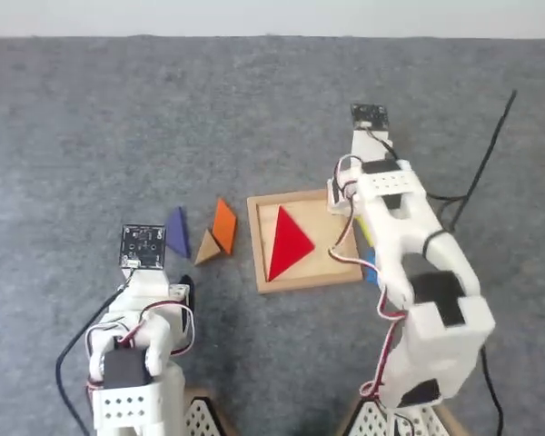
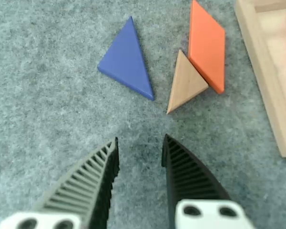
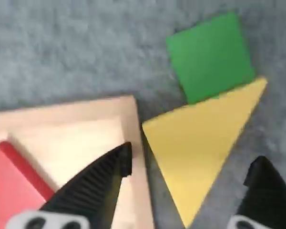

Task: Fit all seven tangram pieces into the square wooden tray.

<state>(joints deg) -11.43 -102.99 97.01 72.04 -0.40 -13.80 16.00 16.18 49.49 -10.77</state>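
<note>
The square wooden tray (image 1: pixel 316 272) lies mid-table with a red triangle (image 1: pixel 286 241) inside it. Left of the tray are a blue triangle (image 2: pixel 126 59), an orange parallelogram (image 2: pixel 207 45) and a small wood-coloured triangle (image 2: pixel 186 83) touching it. My left gripper (image 2: pixel 140 143) is open just short of these pieces, holding nothing. My right gripper (image 3: pixel 193 162) is open over the tray's right rim (image 3: pixel 133 124), its fingers straddling a yellow triangle (image 3: pixel 200 148) that lies on the carpet outside the tray. A green square (image 3: pixel 209 57) touches the yellow triangle.
Grey carpet covers the table. A light blue piece (image 1: pixel 371 268) peeks out beside the tray's right edge, mostly under the right arm (image 1: pixel 409 236). Cables run off to the right. Open carpet lies beyond and to the left of the pieces.
</note>
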